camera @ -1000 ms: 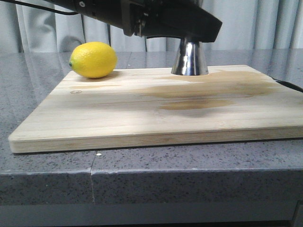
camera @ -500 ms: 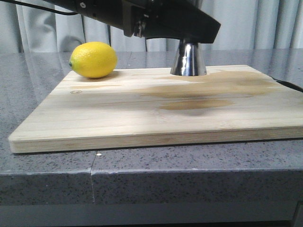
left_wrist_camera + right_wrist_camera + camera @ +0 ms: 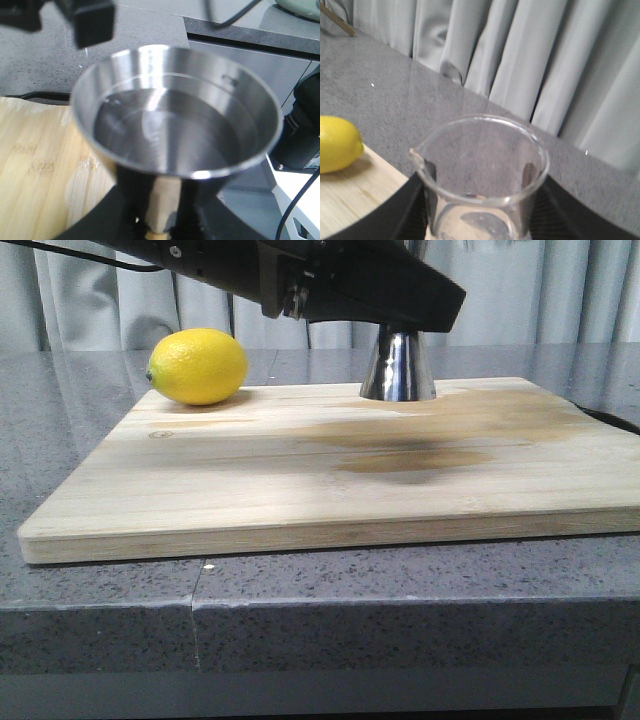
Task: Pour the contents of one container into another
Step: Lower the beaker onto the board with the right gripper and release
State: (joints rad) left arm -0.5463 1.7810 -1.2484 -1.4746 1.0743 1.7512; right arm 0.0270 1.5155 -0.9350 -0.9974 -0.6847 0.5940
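The steel jigger [image 3: 398, 365] is held upright in the air above the wooden board [image 3: 300, 490]; only its lower cone shows below the black left arm. My left gripper [image 3: 385, 295] [image 3: 162, 220] is shut on its narrow waist. The jigger's wide upper cup [image 3: 172, 107] holds clear liquid. The clear glass cup [image 3: 480, 170] is upright with its spout to one side. My right gripper [image 3: 480, 205] is shut on it, one black finger [image 3: 405, 212] on each side. A little liquid seems to lie at the cup's bottom. The front view shows only a bit of the cup at its top edge, and not the right gripper.
A yellow lemon [image 3: 197, 366] [image 3: 337, 144] lies at the board's far left corner. A large damp stain [image 3: 440, 430] spreads over the board's right half. The board lies on a grey stone table [image 3: 100, 610], with grey curtains [image 3: 545, 65] behind it.
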